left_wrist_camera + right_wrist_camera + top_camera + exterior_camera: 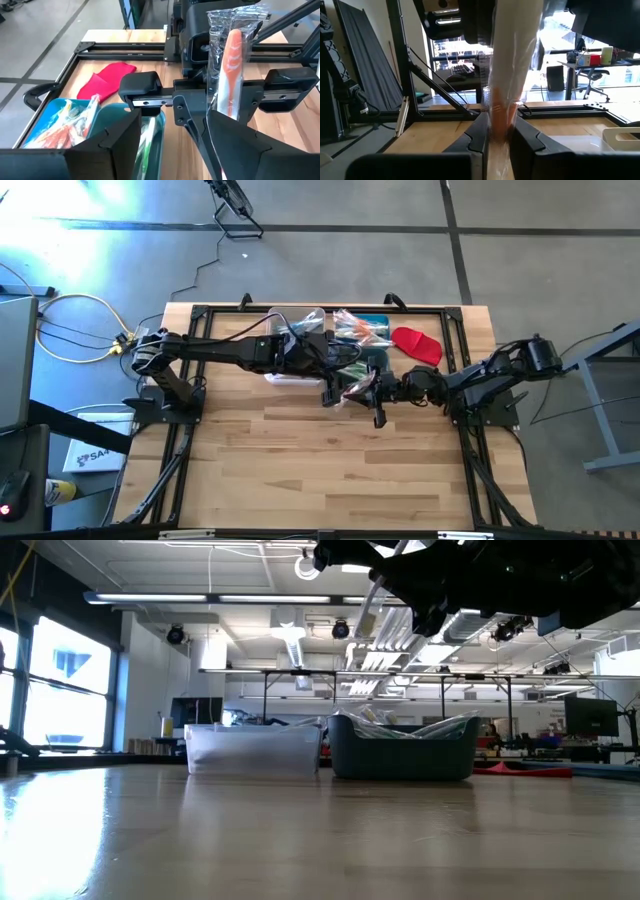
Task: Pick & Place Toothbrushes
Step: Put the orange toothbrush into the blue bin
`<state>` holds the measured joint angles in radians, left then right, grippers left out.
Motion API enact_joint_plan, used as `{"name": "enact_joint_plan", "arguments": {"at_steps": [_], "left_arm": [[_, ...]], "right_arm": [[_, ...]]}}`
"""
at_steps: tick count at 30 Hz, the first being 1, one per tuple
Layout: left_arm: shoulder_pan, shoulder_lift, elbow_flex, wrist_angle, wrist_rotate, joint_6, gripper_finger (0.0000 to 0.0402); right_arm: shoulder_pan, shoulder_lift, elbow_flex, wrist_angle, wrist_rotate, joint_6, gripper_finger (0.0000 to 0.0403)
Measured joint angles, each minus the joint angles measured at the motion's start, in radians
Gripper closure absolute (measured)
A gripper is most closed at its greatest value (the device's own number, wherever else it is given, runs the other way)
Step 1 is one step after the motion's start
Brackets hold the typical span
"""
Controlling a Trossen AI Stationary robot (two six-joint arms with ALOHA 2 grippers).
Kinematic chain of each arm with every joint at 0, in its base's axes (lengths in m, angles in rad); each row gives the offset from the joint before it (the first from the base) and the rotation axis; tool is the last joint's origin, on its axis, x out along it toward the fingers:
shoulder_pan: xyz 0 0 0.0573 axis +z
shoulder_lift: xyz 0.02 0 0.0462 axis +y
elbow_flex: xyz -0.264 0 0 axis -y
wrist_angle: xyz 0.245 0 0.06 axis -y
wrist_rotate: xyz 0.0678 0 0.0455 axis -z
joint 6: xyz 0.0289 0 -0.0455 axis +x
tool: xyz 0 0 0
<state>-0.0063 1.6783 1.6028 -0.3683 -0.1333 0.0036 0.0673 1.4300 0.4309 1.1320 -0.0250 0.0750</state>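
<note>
One toothbrush (pixel 233 60), orange in a clear wrapper, hangs in the air above the table's middle. My right gripper (pixel 498 134) is shut on it, and in the high view this gripper (pixel 373 391) reaches in from the table's right. My left gripper (pixel 175 121) faces it from the left and is open, its fingers spread on either side of the wrapper's near end. I cannot tell whether they touch it. More wrapped toothbrushes lie in a blue bin (pixel 362 328) and a dark teal bin (pixel 403 747) at the far edge. My right gripper pinches the wrapped toothbrush between its two fingers, on the orange part (pixel 500 120) near one end. The fingers come level from the table's right. The toothbrush sticks out ahead of them, tilted up toward the left gripper, clear of the table.
A clear bin (pixel 253 750) stands beside the teal one on the far side. A red cloth-like piece (pixel 417 345) lies at the far right. A black frame (pixel 200 315) runs around the wooden table (pixel 320 470), whose near half is bare wood.
</note>
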Motion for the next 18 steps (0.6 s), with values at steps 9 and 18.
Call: {"name": "enact_joint_plan", "arguments": {"at_steps": [9,18], "left_arm": [[0.010,-0.035,-0.001,-0.132,-0.043,0.053,0.0176],[0.032,-0.194,-0.042,-0.253,-0.125,0.015,0.0176]], "right_arm": [[0.000,0.000,0.000,0.000,0.000,0.000,0.0364],[0.000,0.000,-0.001,-0.017,0.000,0.003,0.0364]]}}
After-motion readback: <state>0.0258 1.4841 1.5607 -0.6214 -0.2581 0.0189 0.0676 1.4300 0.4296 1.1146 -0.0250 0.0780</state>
